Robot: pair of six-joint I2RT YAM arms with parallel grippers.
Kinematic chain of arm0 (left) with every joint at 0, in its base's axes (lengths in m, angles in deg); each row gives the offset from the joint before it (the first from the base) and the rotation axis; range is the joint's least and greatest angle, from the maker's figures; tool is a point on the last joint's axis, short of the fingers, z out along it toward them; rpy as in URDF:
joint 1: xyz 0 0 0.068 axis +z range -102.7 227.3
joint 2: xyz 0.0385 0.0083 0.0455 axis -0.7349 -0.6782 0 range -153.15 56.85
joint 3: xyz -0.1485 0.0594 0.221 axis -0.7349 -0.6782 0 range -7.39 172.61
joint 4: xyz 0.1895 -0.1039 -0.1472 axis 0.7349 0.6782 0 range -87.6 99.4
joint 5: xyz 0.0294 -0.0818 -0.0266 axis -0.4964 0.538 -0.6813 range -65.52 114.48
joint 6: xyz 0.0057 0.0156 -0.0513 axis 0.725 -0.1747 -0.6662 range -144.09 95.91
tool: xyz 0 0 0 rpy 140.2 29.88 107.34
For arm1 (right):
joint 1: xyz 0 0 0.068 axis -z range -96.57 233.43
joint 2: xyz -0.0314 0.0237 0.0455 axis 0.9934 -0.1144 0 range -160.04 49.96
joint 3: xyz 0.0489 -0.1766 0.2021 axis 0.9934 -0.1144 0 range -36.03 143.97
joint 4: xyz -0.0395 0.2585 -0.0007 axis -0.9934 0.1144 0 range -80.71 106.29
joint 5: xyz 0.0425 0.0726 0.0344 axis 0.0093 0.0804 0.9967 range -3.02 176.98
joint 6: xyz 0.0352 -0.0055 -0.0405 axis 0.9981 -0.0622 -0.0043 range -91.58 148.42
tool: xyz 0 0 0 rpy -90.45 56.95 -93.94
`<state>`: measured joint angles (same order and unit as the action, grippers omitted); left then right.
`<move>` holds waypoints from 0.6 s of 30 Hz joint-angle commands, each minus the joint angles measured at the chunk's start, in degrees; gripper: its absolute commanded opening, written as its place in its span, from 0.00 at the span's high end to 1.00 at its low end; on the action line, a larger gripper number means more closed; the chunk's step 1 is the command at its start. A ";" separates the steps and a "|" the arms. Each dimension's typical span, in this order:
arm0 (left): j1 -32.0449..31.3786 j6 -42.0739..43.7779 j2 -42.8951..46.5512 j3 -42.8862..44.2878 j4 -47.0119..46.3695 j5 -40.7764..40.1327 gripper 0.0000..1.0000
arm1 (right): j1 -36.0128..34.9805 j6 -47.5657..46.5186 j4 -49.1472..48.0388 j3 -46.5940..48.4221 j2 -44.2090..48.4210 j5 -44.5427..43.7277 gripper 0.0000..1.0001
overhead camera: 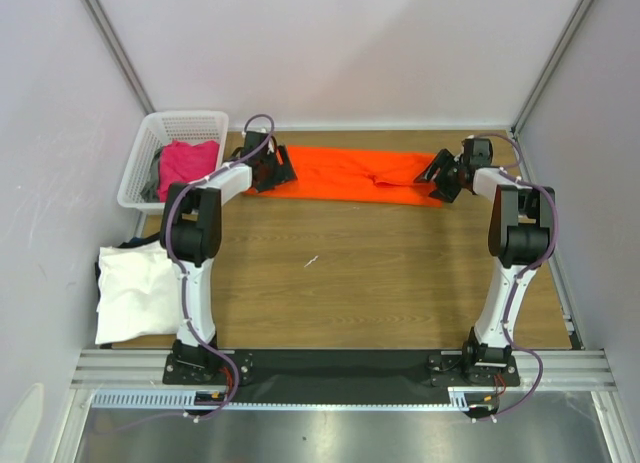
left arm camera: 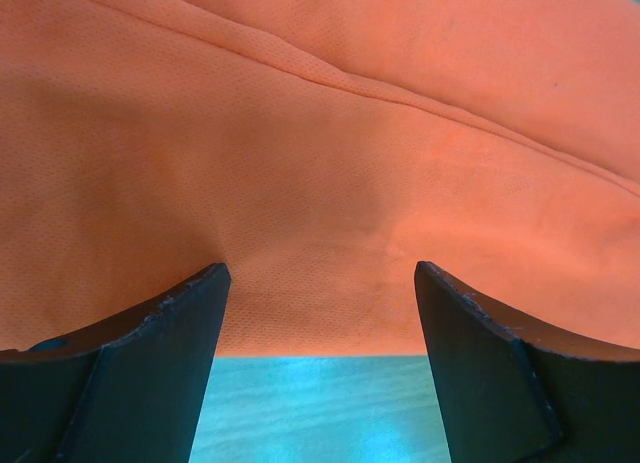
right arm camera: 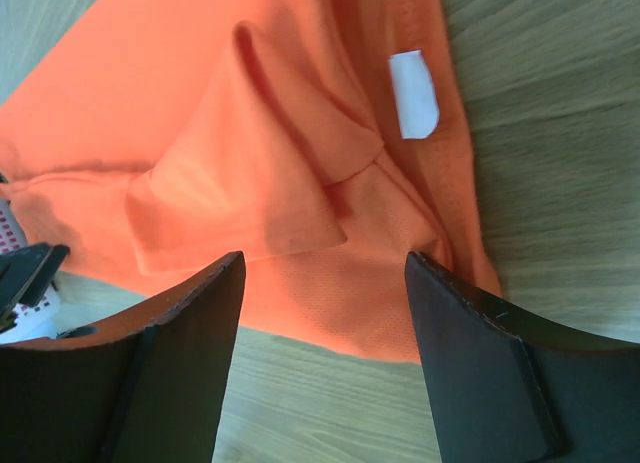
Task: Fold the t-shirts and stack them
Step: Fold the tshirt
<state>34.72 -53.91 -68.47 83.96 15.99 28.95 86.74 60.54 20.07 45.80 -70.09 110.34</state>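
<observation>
**Orange t-shirt lying across the far side of the table, both hands spread at its ends**

The bright orange t-shirt (overhead camera: 355, 173) is lying as a long, narrow band along the far part of the wooden table (overhead camera: 350, 273). Its fine mesh-like knit is showing clearly in the wrist views, with a raised seam running across it.

The left hand (left arm camera: 320, 273) is hovering at the shirt's left end. Its dark, wedge-shaped fingers (left arm camera: 160, 333) are standing wide apart, with the hem lying between them and nothing pinched.

The right hand (right arm camera: 325, 258) is likewise spread over the right end. There the cloth is bunching into soft folds around a sleeve, and a small white label (right arm camera: 413, 93) is showing.

A white lattice basket (overhead camera: 170, 133) is sitting at the far left, holding a crumpled magenta-pink shirt (overhead camera: 187, 163). A white shirt (overhead camera: 135, 288) is lying folded at the table's left edge, on top of a dark one (overhead camera: 104, 261).
</observation>
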 commanded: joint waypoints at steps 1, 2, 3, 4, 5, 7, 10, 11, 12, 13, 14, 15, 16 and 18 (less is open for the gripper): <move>-1.04 0.91 2.61 -3.72 7.86 -1.48 0.18 | 0.12 -2.06 -0.94 2.11 -0.98 -1.03 0.29; -1.74 0.99 3.14 -4.94 8.30 -1.48 0.18 | 0.12 -2.15 -0.94 2.20 -0.98 -1.12 0.29; -2.10 1.00 3.50 -5.65 8.47 -1.57 0.18 | 0.12 -2.15 -0.86 2.20 -0.98 -1.20 0.29; -2.45 1.08 4.46 -6.27 8.65 -1.31 0.18 | 0.12 -2.24 -0.94 2.03 -0.80 -1.12 0.29; -3.23 1.43 4.99 -7.58 8.91 -1.39 0.18 | 0.12 -2.15 -1.12 1.85 -0.71 -1.12 0.29; -4.12 1.87 6.39 -8.90 9.44 -1.57 0.18 | 0.12 -2.32 -1.64 1.33 -0.62 -1.21 0.29; -5.44 2.84 8.59 -11.36 11.37 -1.48 0.18 | 0.12 -3.02 -1.47 1.06 -0.71 -1.73 0.29; -6.13 3.45 9.29 -12.50 11.81 -1.92 0.18 | 0.20 -3.20 -1.30 1.32 -0.71 -1.91 0.29; -6.40 3.72 10.00 -13.21 12.16 -2.18 0.18 | 0.29 -3.46 -1.21 1.58 -0.71 -2.00 0.29; -6.58 3.89 10.70 -13.91 12.43 -2.36 0.19 | 0.38 -3.55 -1.12 1.85 -0.54 -2.34 0.29; -6.76 4.24 11.93 -15.14 12.69 -2.53 0.19 | 0.55 -3.55 -0.94 2.72 -0.28 -2.61 0.29; -6.76 4.51 12.29 -15.58 12.96 -2.88 0.19 | 0.64 -3.64 -0.86 3.25 -0.10 -2.70 0.29; -6.76 4.86 12.55 -15.94 13.65 -3.32 0.19 | 0.82 -3.56 -0.59 4.04 0.25 -2.61 0.29; -6.76 5.65 13.08 -16.47 14.27 -4.29 0.19 | 1.17 -3.12 0.20 6.94 0.78 -1.74 0.29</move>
<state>28.01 -50.33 -56.60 69.62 24.03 26.15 87.09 58.33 20.64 47.50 -70.47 109.03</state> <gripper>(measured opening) 0.814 0.711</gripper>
